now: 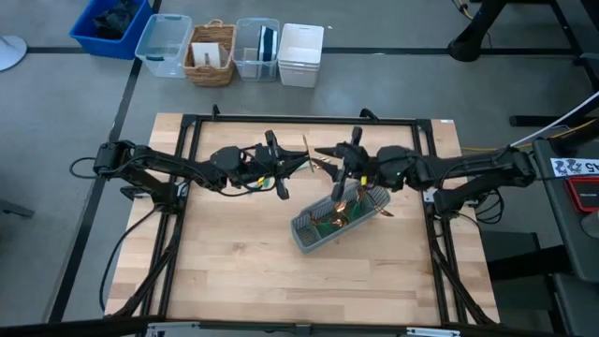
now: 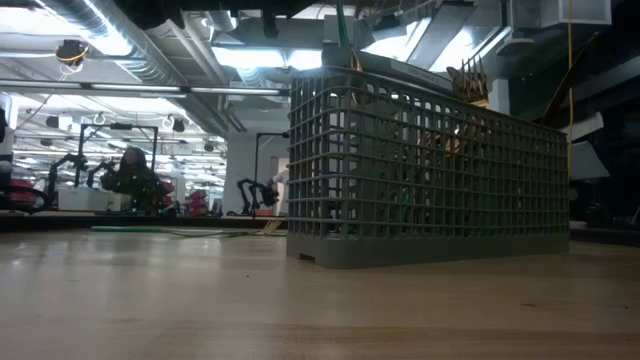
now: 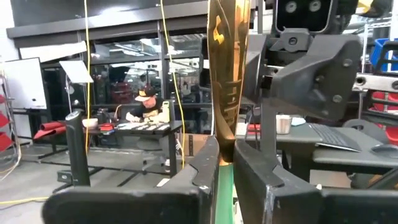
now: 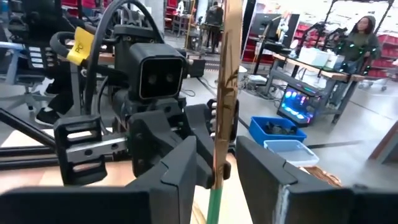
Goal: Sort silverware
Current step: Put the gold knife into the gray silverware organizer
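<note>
While both arms meet above the caddy (image 1: 339,221), the left tool (image 3: 225,163) (image 4: 216,165) pinches one gold-bladed knife (image 3: 225,74) upright.

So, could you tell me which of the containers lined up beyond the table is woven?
The brown wicker basket, third from the left in the high view. It sits between two clear tubs, and all the others are smooth plastic.

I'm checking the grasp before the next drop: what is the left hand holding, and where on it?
The left hand pinches a gold-headed utensil right where its gold head meets its green handle.
</note>
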Controlling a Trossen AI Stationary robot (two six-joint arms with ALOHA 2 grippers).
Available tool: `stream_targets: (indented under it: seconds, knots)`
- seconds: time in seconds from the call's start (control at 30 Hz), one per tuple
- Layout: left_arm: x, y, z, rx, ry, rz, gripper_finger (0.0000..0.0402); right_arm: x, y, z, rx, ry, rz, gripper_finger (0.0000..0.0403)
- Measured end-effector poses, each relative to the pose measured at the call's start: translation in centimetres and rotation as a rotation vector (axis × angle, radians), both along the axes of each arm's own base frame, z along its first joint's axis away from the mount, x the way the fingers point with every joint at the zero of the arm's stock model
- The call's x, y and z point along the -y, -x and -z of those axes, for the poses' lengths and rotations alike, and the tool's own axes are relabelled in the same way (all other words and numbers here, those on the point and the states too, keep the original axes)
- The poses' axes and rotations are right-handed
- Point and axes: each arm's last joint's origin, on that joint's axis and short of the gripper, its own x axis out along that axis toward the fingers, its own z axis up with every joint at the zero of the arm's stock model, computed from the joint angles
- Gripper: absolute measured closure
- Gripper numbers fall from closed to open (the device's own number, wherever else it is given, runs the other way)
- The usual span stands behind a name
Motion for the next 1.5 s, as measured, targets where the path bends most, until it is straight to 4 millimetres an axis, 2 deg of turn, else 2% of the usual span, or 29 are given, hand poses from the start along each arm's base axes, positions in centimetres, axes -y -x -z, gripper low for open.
stream_targets:
  seconds: [0.27,0.53,0.77,1.03,1.3,1.4,1.5]
  knots:
    - [0.0,0.0,0.0,-0.003,-0.011,-0.003,0.0371,-0.3,0.0,0.0,0.001,0.003,0.039,0.0288]
    - [0.0,0.0,0.0,-0.005,-0.011,-0.003,0.0371,-0.5,-1.8,1.1,0.014,0.019,0.041,0.0288]
    - [0.0,0.0,0.0,-0.005,-0.011,-0.001,0.0371,-0.3,-1.8,0.8,0.048,0.047,0.121,0.0288]
    - [0.0,0.0,0.0,-0.004,-0.011,-0.001,0.0371,-0.3,-1.8,0.4,0.074,0.067,0.126,0.0288]
    - [0.0,0.0,0.0,-0.002,-0.009,-0.003,0.0372,1.3,-2.6,1.2,0.052,0.07,0.144,0.0288]
    - [0.1,0.0,0.0,0.001,-0.009,0.005,0.0372,1.6,-2.7,1.3,0.046,0.072,0.153,0.0298]
    - [0.1,0.0,0.0,0.001,-0.011,0.003,0.0372,1.5,-2.7,1.2,0.047,0.076,0.151,0.0333]
